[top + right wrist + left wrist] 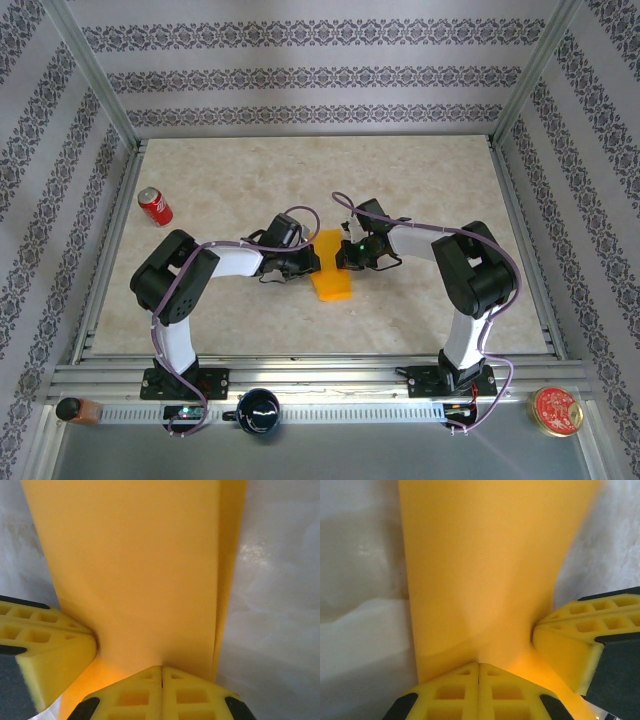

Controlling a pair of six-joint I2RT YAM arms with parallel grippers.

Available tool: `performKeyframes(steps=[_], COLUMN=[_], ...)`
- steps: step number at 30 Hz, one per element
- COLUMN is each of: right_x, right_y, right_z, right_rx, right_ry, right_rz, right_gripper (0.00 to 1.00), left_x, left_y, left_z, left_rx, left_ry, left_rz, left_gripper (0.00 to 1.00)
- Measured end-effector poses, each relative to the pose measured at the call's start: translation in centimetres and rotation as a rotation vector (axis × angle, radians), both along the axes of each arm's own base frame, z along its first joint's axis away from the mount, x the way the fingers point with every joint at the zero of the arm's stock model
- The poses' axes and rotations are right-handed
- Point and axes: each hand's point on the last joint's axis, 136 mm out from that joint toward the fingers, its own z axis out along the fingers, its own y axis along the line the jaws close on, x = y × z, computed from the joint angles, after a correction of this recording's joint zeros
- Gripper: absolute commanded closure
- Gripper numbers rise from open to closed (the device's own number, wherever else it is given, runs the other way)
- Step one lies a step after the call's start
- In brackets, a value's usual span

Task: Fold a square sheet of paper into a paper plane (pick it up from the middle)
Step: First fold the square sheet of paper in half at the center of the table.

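Midway across the pale marbled surface (pixel 420 180), the orange-yellow sheet of paper (pixel 331 272), folded into a long narrow strip, lies well to the right of the red soda can (pixel 155 206) and nearer the arm bases than the can is; the left gripper (pixel 312 262) meets the strip on its can-facing edge, its yellow fingers (pixel 455 695) clenched tip to tip on the paper, which curves up from the surface towards them; the right gripper (pixel 346 258) meets the edge turned away from the can, just opposite, its fingers (pixel 135 697) likewise pressed together on the sheet, where a second layer of paper shows along that side; each wrist camera catches the other arm's fingers beside its own, touching the paper. The can stands upright, well apart from both grippers; a round red tin (pixel 557 410) sits on the near rail, at the corner farthest from the can.
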Motion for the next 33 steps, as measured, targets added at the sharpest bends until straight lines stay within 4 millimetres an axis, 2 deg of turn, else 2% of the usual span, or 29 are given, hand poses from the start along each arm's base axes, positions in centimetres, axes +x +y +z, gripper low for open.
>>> performKeyframes(steps=[10, 14, 18, 24, 30, 33], right_x=[-0.1, -0.1, -0.1, -0.1, -0.2, -0.2], right_y=[0.1, 0.1, 0.1, 0.1, 0.1, 0.1], right_z=[0.0, 0.0, 0.0, 0.0, 0.0, 0.0], right_rx=[0.012, 0.015, 0.019, 0.019, 0.019, 0.02], right_ry=[-0.002, 0.0, 0.001, -0.001, -0.001, -0.002], right_rz=[-0.003, -0.013, -0.018, -0.018, -0.018, -0.018], right_gripper=[1.0, 1.0, 1.0, 1.0, 1.0, 1.0], left_x=[0.3, 0.5, 0.9, -0.2, -2.0, -2.0], left_y=[0.1, 0.0, -1.0, -1.4, -0.2, -0.1], left_z=[0.4, 2.0, 3.7, 2.5, 0.0, -0.1], left_rx=[0.022, -0.009, -0.106, -0.129, -0.092, -0.087], left_ry=[-0.02, -0.02, -0.019, 0.034, 0.087, 0.059], left_rz=[-0.016, 0.011, 0.051, 0.067, 0.078, 0.065], left_gripper=[0.97, 0.97, 0.97, 0.97, 0.97, 0.97])
